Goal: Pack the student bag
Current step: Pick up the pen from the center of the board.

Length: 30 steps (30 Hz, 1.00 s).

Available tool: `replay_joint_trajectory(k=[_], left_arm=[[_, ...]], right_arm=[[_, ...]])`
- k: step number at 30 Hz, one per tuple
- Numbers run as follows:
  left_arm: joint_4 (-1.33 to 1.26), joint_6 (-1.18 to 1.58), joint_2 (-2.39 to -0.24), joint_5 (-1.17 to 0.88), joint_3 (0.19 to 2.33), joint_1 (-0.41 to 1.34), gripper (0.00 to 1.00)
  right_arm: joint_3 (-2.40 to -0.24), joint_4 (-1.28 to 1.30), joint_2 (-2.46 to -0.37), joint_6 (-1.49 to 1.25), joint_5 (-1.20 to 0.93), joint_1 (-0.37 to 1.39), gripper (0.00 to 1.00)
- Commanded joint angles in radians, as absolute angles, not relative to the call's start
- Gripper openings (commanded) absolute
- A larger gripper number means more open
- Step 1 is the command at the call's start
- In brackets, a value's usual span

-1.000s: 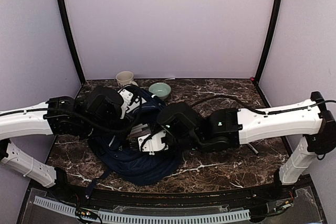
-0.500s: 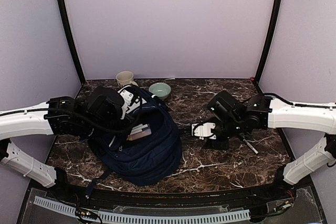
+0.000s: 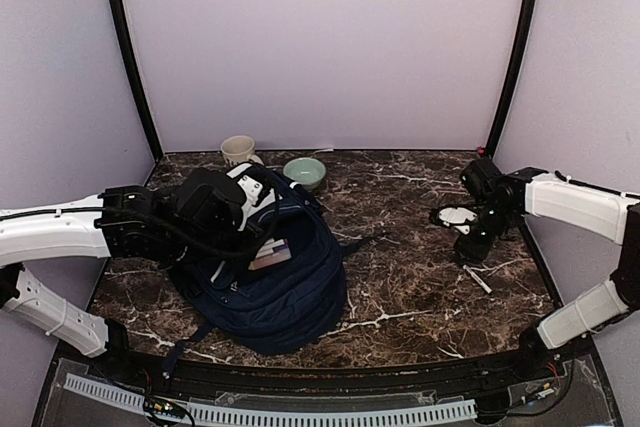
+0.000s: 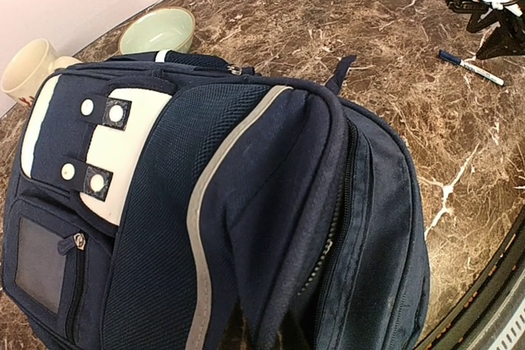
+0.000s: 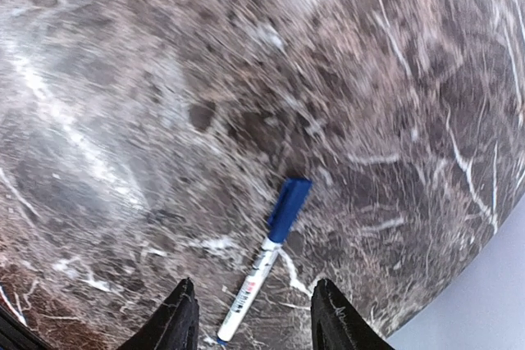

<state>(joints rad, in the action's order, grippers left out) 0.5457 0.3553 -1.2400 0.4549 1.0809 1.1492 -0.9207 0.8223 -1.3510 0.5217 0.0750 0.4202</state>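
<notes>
Navy backpack (image 3: pixel 290 297) lying left of centre on the marble table (image 3: pixel 420 297), a fold of its top fabric pinched between the closed fingers of the left gripper (image 4: pixel 261 335), while the right gripper (image 5: pixel 254 284), fingers spread and empty, hangs directly over a blue-capped pen (image 5: pixel 275 239) near the table's right edge.

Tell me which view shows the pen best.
Right wrist: the pen lies close below, blue cap and white barrel clear. Left wrist shows the pen small and far; top external, only a thin sliver.
</notes>
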Motion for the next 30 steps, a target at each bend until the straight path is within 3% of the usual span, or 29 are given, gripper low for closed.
replay_joint_trajectory(k=[1, 16, 30], left_arm=[[0.426, 0.371, -1.226, 0.437, 1.102, 1.16, 0.0], [0.422, 0.367, -1.252, 0.428, 1.104, 1.16, 0.0], [0.427, 0.367, -1.272, 0.424, 1.104, 1.16, 0.0]], right_arm=[[-0.91, 0.848, -1.409, 0.517, 0.095, 0.339, 0.47], [-0.904, 0.796, -1.516, 0.526, 0.152, 0.242, 0.46], [-0.92, 0.817, -1.613, 0.524, 0.037, 0.236, 0.32]])
